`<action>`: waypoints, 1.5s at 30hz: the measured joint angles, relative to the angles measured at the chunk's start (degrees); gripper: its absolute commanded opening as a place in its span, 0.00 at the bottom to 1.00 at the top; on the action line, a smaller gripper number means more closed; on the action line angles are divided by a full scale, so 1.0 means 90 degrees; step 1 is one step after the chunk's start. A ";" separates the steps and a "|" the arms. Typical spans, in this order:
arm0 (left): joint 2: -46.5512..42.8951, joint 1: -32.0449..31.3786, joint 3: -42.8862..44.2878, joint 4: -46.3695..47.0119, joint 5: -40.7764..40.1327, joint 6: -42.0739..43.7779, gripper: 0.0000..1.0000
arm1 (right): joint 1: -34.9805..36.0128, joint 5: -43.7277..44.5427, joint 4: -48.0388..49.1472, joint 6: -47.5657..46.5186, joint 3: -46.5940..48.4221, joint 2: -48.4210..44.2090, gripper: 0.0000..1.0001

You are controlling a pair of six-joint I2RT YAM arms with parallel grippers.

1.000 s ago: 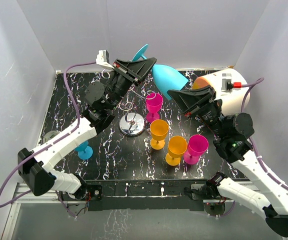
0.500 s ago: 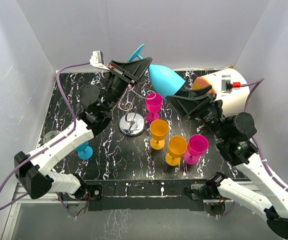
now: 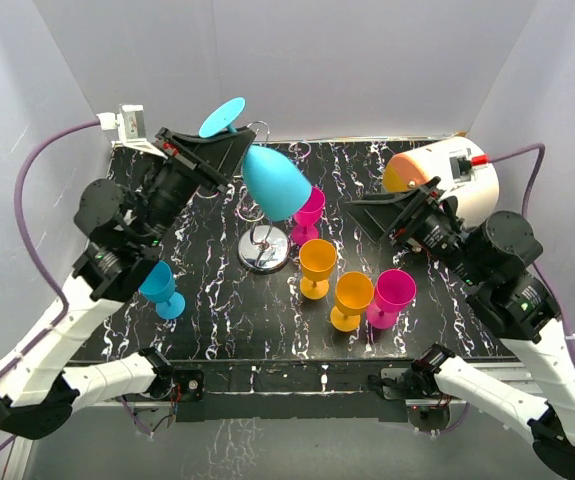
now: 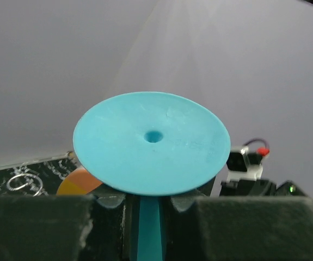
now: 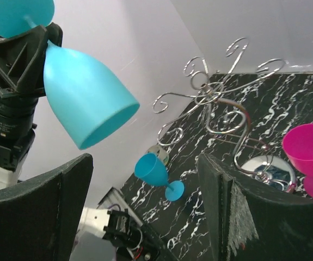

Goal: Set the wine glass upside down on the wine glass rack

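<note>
As you look down, the black white-veined tabletop (image 3: 217,310) spans the view; white-and-orange cylinder (image 3: 447,180) lies at its far R corner; big cyan plastic wine glass (image 3: 275,182) hangs tilted, foot up, rim down, near the scroll arms of the thin silver wire wine glass rack (image 3: 264,240), apart from them; your L claw (image 3: 235,138) is clamped on its stem; R claw (image 3: 367,215) hovers near, jaws wide apart, holding nothing; small orange goblets (image 3: 318,262), pink goblets (image 3: 395,292) & a blue goblet (image 3: 159,285) stand round the rack.
</note>
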 measured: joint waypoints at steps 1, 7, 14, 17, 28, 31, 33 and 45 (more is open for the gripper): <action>-0.0073 0.0000 0.0124 -0.0330 0.0153 0.0236 0.00 | 0.0000 -0.0121 -0.0087 -0.0002 0.0138 0.0104 0.75; -0.0865 0.0000 0.0041 -0.1872 0.0908 0.1639 0.00 | 0.0000 -0.1200 -0.0214 0.0044 0.0500 0.0799 0.68; -0.1987 0.0000 -0.1025 -0.2662 0.0498 0.2997 0.00 | 0.0002 -0.2159 0.0134 0.0464 0.0996 0.1965 0.65; -0.2186 0.0000 -0.1294 -0.2718 0.0325 0.3368 0.00 | 0.0036 -0.2484 0.0563 0.0935 0.0981 0.2271 0.64; -0.2764 0.0000 -0.2509 -0.2727 0.0185 0.4279 0.00 | 0.1243 -0.2436 0.2004 0.2297 0.0738 0.2953 0.62; -0.2888 0.0000 -0.2720 -0.2642 0.0231 0.4396 0.00 | 0.1484 -0.2217 0.2200 0.2531 0.0738 0.3162 0.59; -0.2939 0.0000 -0.2790 -0.2599 0.0274 0.4437 0.00 | 0.1593 -0.2023 0.2217 0.2676 0.0738 0.3291 0.55; -0.3067 0.0000 -0.2878 -0.2358 0.0515 0.4488 0.00 | 0.1668 -0.1309 0.1991 0.3130 0.0852 0.3636 0.40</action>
